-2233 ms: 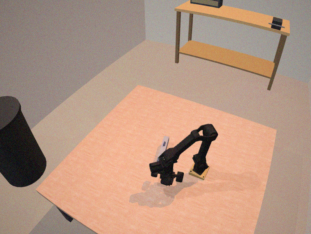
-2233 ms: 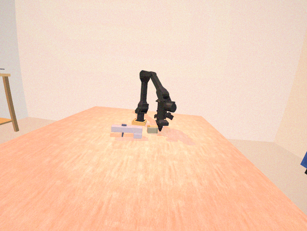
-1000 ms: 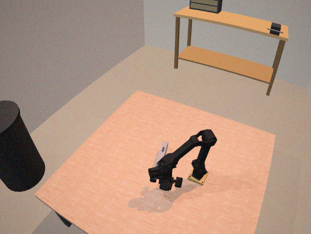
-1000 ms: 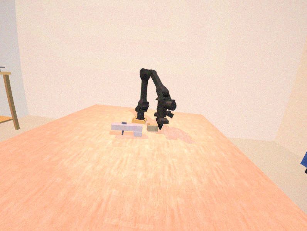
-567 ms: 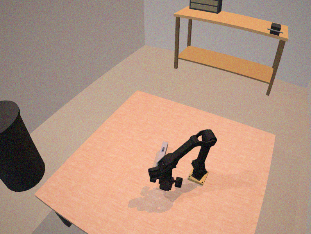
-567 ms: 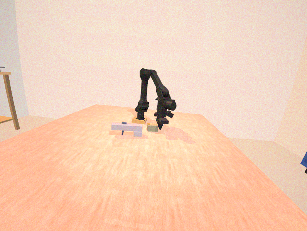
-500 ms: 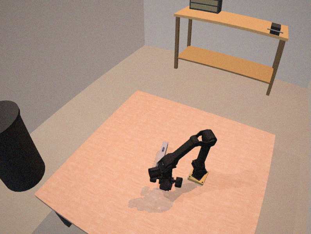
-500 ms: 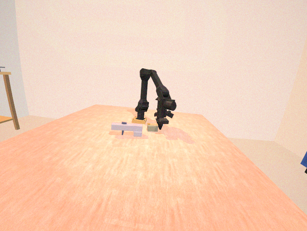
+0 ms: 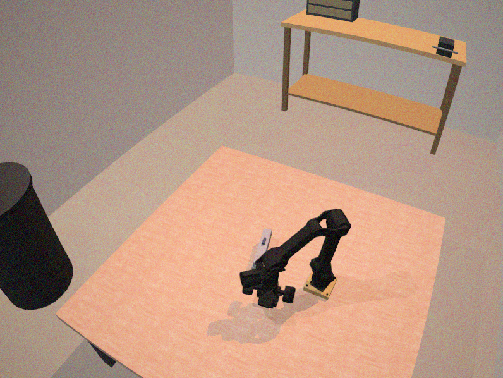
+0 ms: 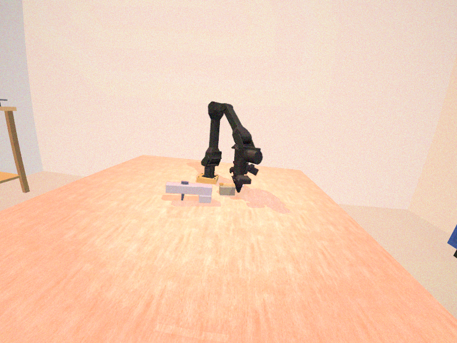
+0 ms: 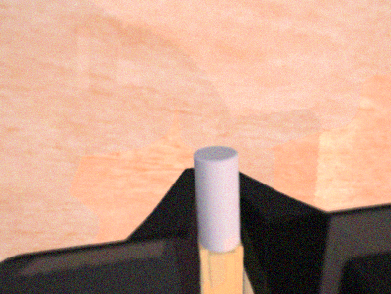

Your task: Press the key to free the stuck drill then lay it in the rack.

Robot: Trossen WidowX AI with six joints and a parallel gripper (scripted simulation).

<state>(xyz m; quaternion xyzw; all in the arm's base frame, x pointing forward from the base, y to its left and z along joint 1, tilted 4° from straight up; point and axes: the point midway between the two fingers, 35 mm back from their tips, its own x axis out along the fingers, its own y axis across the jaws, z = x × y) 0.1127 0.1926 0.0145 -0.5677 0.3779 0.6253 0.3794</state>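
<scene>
My gripper (image 10: 238, 190) (image 11: 204, 175) points down, shut on the drill. The drill (image 11: 216, 197) shows a pale lavender round end and a yellow-orange part below it in the wrist view. In the exterior view its yellow part (image 10: 225, 184) lies level at the top edge of the grey-green rack block (image 10: 227, 190), left of the fingertips; whether it touches the block cannot be told. The dark key (image 9: 264, 241) (image 10: 184, 182) stands in the lavender holder (image 9: 266, 233) (image 10: 199, 188), its thin lower end showing underneath. The arm hides the rack in the top view.
The arm's yellow base plate (image 9: 309, 289) (image 10: 201, 179) is behind the rack on the wooden table (image 9: 182, 244) (image 10: 228, 265). A black cylinder (image 9: 28, 244) stands beyond the table's left edge. A workbench (image 9: 366, 34) stands at the back.
</scene>
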